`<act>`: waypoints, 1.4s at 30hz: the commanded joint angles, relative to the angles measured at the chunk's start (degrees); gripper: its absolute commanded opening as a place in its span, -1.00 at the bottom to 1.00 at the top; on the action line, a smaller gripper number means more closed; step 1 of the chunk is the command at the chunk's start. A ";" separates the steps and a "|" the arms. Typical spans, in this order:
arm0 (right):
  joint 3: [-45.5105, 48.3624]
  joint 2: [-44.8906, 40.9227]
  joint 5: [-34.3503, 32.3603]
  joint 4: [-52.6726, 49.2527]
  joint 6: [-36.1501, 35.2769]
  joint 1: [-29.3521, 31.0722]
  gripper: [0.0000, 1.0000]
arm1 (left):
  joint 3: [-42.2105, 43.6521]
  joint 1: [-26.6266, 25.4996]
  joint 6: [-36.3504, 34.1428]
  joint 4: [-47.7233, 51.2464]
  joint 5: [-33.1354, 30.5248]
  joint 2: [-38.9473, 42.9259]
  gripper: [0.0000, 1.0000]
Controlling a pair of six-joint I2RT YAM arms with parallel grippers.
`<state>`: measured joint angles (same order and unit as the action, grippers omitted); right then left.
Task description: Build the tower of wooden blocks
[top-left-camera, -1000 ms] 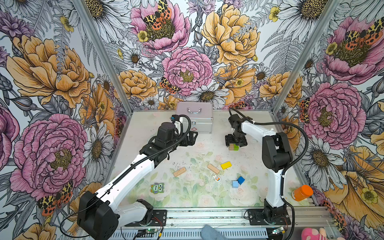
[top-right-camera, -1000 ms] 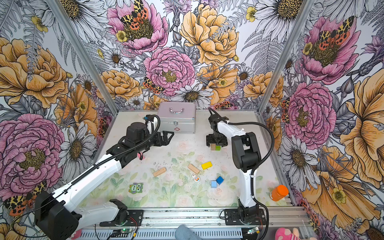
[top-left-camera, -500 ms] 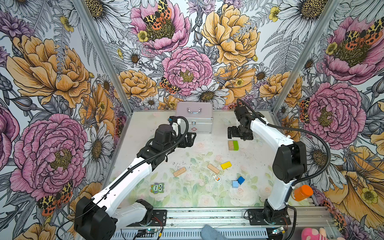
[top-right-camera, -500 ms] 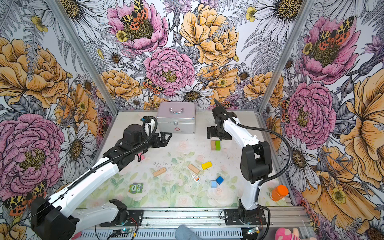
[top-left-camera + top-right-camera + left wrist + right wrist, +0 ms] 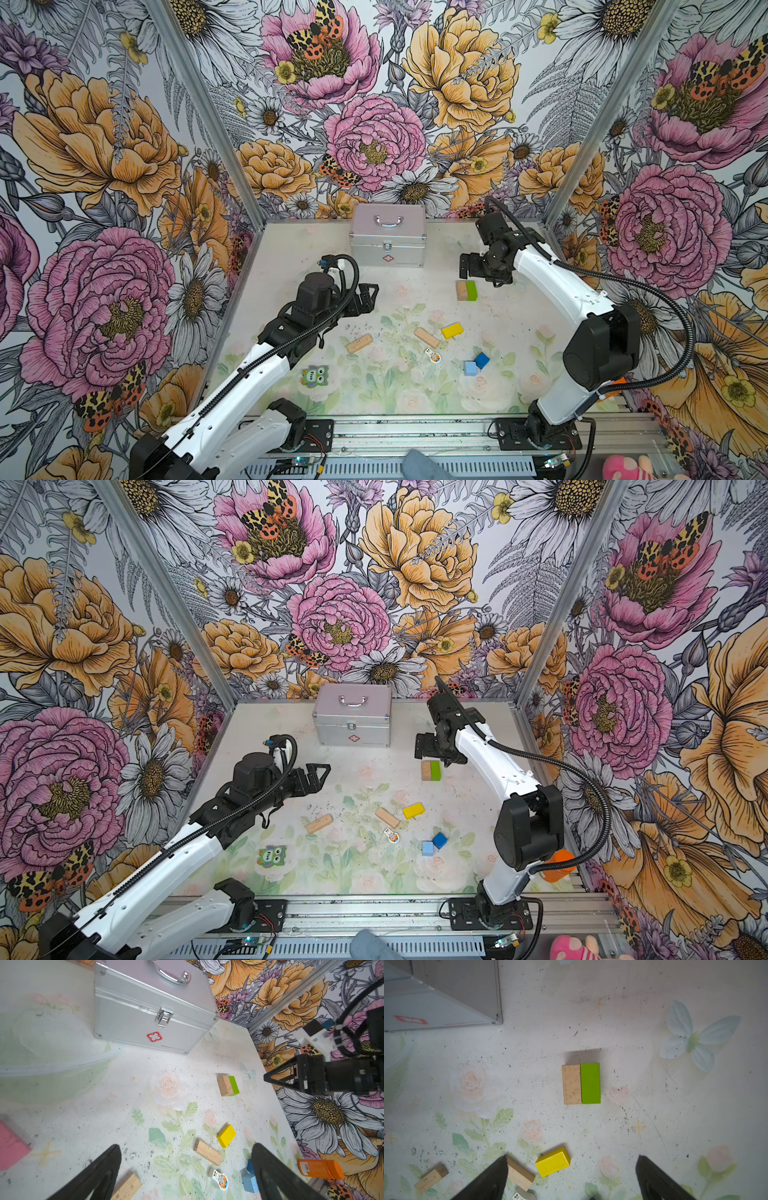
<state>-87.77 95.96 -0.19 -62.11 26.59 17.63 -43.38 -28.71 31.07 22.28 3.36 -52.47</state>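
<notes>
A tan and a green block point(image 5: 466, 290) point(image 5: 430, 770) point(image 5: 581, 1084) lie side by side, touching, on the table at the back right. My right gripper point(image 5: 480, 275) point(image 5: 434, 755) point(image 5: 572, 1157) hangs open just above and behind them, holding nothing. Nearer the front lie a yellow block point(image 5: 451, 330) point(image 5: 552, 1162), two tan blocks point(image 5: 359, 343) point(image 5: 426, 337), a dark blue cube point(image 5: 482, 360), a light blue cube point(image 5: 470, 368) and a small cartoon figure piece point(image 5: 432, 355). Left of centre my left gripper point(image 5: 368, 296) point(image 5: 322, 771) point(image 5: 185, 1149) is open and empty. A pink block point(image 5: 10, 1147) shows only in the left wrist view.
A silver metal case point(image 5: 388, 241) point(image 5: 353, 721) point(image 5: 145, 1012) stands at the back centre. A green owl piece point(image 5: 314, 376) lies at the front left beside the left arm. An orange bottle point(image 5: 559, 864) point(image 5: 320, 1168) lies on the table at the front right.
My right gripper has opened, lifted off the tan and green pair and drawn back; the pair stays on the table. The left arm has pulled back slightly toward the front.
</notes>
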 commanded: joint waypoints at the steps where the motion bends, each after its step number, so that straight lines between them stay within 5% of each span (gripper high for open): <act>1: 1.51 -2.12 0.45 0.03 0.76 1.09 0.96 | 1.55 -0.72 4.15 3.22 -3.33 2.81 0.97; 22: 5.36 -3.06 5.56 4.89 -0.69 5.04 0.96 | 3.56 -11.54 18.41 15.07 -18.23 6.34 0.92; 35: 5.42 -5.81 5.45 4.71 -0.57 5.09 0.96 | -7.89 -13.52 11.97 14.90 -20.69 -4.00 0.92; 42: 13.62 -8.56 -0.85 6.07 -2.03 5.05 0.97 | -11.30 -19.95 6.71 14.10 -27.78 -11.09 0.94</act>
<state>-77.10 89.21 2.83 -56.93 25.76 22.22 -53.76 -46.22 41.41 37.01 -19.38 -61.91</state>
